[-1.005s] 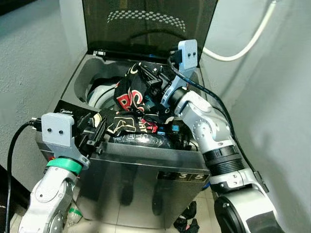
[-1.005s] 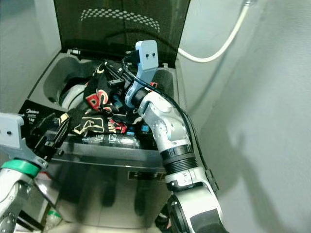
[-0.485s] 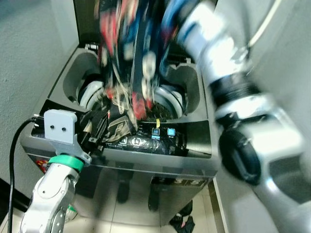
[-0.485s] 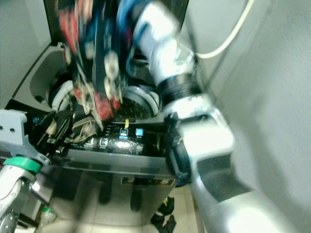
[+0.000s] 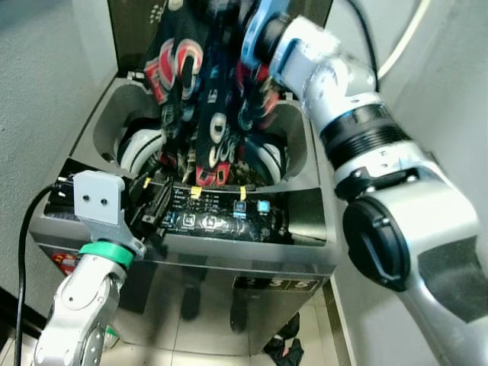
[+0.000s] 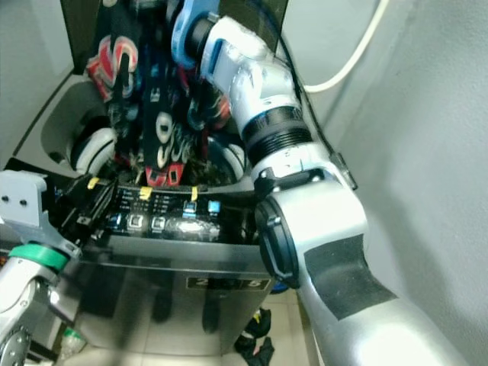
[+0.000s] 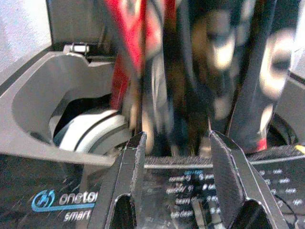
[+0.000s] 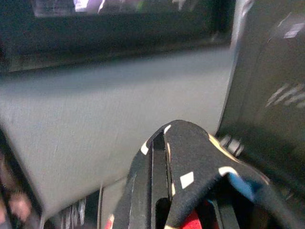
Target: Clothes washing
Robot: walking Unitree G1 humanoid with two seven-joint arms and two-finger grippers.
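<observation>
A black garment (image 5: 206, 114) with red, white and blue prints hangs above the drum (image 5: 141, 145) of the open top-loading washing machine (image 5: 305, 213). My right gripper (image 5: 225, 9) is raised high in front of the lid, shut on the garment's top; the cloth (image 8: 190, 181) drapes over it and hides its fingers. The garment's lower end dangles just over the drum's white ring. My left gripper (image 7: 174, 138) rests at the front-left of the control panel (image 5: 221, 217), open, with nothing between its fingers (image 7: 131, 162).
The dark lid (image 5: 130, 23) stands upright behind the garment. A white hose (image 5: 404, 38) runs along the wall at the right. Grey walls close in on both sides. A dark piece of cloth (image 5: 286, 347) lies on the tiled floor by the machine's front.
My right arm has swung up, lifting the garment off the machine's front rim and control panel so it hangs over the drum. The left gripper has stayed by the panel.
</observation>
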